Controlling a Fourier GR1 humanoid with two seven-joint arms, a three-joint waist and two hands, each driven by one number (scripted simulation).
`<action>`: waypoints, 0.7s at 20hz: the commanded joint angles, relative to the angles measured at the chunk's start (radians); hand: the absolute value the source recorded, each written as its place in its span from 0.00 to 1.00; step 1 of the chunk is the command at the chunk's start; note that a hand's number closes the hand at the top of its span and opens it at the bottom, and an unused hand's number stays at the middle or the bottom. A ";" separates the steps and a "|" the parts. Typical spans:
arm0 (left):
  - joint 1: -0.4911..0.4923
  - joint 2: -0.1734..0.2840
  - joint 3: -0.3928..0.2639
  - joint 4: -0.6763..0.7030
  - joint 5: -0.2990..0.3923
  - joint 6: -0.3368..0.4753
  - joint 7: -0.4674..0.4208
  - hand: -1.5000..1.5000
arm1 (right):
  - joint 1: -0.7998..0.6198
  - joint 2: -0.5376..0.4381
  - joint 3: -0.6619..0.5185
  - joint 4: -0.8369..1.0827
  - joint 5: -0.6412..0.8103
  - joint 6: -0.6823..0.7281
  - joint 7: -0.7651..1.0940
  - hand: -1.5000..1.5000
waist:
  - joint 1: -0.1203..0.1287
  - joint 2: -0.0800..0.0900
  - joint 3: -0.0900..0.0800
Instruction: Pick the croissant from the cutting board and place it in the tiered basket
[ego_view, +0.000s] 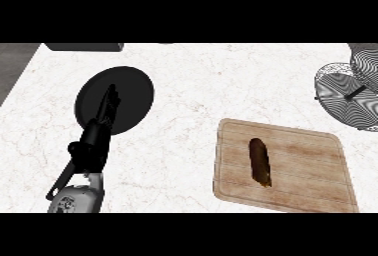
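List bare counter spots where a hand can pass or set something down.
Free: the counter between the black plate and the cutting board, and the strip between the board and the tiered basket. Crowded: the left, where the left hand lies over the plate.

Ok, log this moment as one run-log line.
croissant: on cutting board, untouched | left hand: open, over black plate | right hand: out of view | tiered basket: far right
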 joint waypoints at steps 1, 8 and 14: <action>0.005 -0.015 -0.008 0.006 -0.014 0.018 -0.016 0.50 | -0.034 -0.031 -0.114 0.027 -0.078 -0.094 0.033 0.00 | -0.002 0.001 0.002; -0.025 0.006 0.024 0.012 0.001 0.007 0.014 0.50 | 0.057 -0.187 -0.260 0.065 -0.172 -0.084 0.085 0.00 | -0.018 -0.003 0.002; 0.022 0.011 0.035 0.026 0.015 -0.003 -0.037 0.50 | 0.276 -0.329 -0.456 0.117 -0.329 0.057 -0.037 0.00 | -0.038 -0.005 0.002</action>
